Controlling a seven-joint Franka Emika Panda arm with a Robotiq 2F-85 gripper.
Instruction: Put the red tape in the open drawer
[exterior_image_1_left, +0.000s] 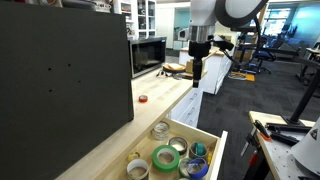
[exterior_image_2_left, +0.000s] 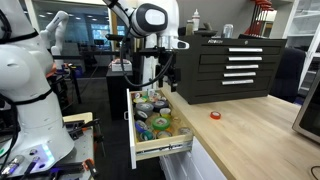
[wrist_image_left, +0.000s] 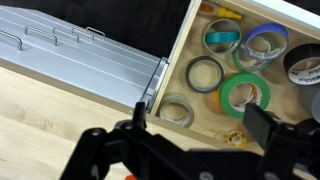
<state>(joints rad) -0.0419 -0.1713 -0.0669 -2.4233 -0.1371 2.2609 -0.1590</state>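
the long wooden counter (exterior_image_1_left: 136, 126) has the open drawer (wrist_image_left: 178, 55) pulled out at one end. the drawer holds many tape rolls lying flat, among them a green roll (wrist_image_left: 230, 92) and several grey ones. the gripper (wrist_image_left: 197, 140) hangs up above that end, jaws spread wide with nothing between them. the red tape (exterior_image_2_left: 214, 115) lies on the counter, well apart from the drawer.

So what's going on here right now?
The Franka arm's gripper hangs open and empty above the wooden countertop, close to the open drawer. The red tape lies flat on the countertop, apart from the gripper and not yet picked up. The drawer already holds several tape rolls, among them a larger green roll.
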